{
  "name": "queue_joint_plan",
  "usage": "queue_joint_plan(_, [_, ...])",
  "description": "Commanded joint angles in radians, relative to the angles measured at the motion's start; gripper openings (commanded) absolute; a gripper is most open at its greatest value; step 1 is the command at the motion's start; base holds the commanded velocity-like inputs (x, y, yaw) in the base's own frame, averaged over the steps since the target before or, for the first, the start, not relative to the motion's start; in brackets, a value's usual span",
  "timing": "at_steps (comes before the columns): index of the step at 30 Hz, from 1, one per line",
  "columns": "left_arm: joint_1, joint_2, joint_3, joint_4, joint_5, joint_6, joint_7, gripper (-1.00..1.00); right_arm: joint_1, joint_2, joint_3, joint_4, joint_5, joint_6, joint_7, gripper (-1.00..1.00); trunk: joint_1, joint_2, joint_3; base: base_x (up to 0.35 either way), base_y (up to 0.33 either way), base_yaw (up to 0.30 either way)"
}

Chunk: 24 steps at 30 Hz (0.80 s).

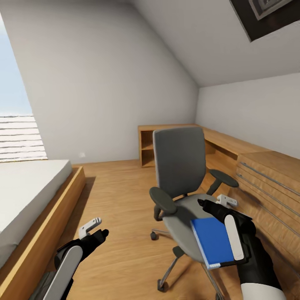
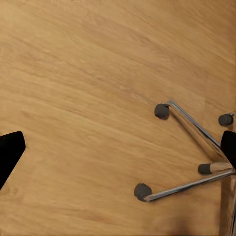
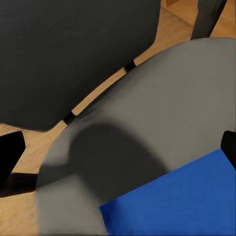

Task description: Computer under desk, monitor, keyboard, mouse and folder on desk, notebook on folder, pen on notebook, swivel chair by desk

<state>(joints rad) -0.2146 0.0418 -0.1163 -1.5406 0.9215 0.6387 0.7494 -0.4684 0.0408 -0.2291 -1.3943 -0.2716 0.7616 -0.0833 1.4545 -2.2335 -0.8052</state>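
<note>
Folder (image 1: 211, 241) lies on swivel chair (image 1: 179, 166) seat just under right gripper (image 1: 213, 205), fingers apart; left gripper (image 1: 95, 231) well off, also apart.

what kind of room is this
Most likely an attic bedroom: a bed in an oak frame sits under a sloped ceiling with a skylight, and a grey swivel chair stands by low oak cabinets.

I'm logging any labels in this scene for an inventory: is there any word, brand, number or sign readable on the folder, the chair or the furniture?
None. The blue folder has a plain cover, and the swivel chair, the oak cabinets and the bed carry no readable text or marks.
</note>
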Motion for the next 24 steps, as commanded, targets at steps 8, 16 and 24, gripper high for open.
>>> queue_joint_plan(8, [0.0,0.001,-0.002,-0.001,0.01,0.0,0.01,1.0,-0.001,0.001,-0.001,0.0,-0.011,0.001,-0.009,1.0,0.0,-0.001,-0.001,-0.005,0.322,-0.222])
queue_joint_plan(16, [-0.001,0.001,-0.002,-0.001,0.01,0.0,0.01,1.0,-0.001,0.001,-0.001,0.001,-0.011,0.0,-0.009,1.0,0.0,-0.001,-0.001,-0.203,0.198,-0.281])
queue_joint_plan(24, [-0.001,0.001,-0.002,-0.001,0.011,0.001,0.01,1.0,-0.001,0.002,-0.001,0.002,-0.011,-0.001,-0.009,1.0,0.0,-0.001,-0.001,-0.284,0.108,-0.297])
